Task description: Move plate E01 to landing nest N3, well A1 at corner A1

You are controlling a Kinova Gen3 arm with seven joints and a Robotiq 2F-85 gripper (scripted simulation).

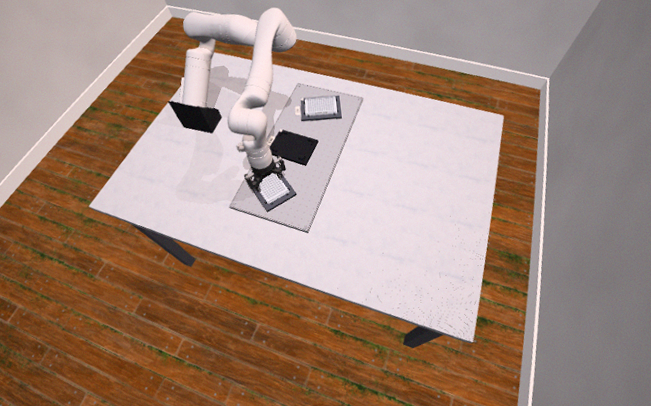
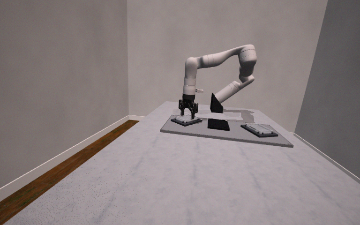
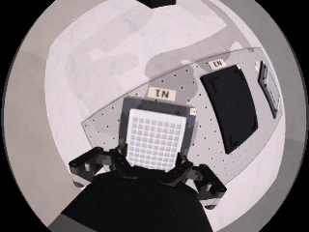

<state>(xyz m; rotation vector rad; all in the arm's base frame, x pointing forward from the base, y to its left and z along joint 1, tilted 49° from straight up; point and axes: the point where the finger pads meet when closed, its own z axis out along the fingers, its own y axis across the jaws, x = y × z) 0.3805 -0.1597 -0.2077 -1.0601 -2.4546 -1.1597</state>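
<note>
Plate E01 is a white well plate lying in the dark nest N1 at the near end of the grey deck. My gripper stands straight above it and is shut on the plate across its width; the fingers grip its two sides, as the wrist view shows. The plate still rests in the nest in the exterior view. The landing nest N3 is the empty black square in the middle of the deck. Plate E07 lies on nest N2 at the far end.
The grey deck lies on the white table. The arm's black base wedge stands at the table's back left. Small labels sit beside the nests.
</note>
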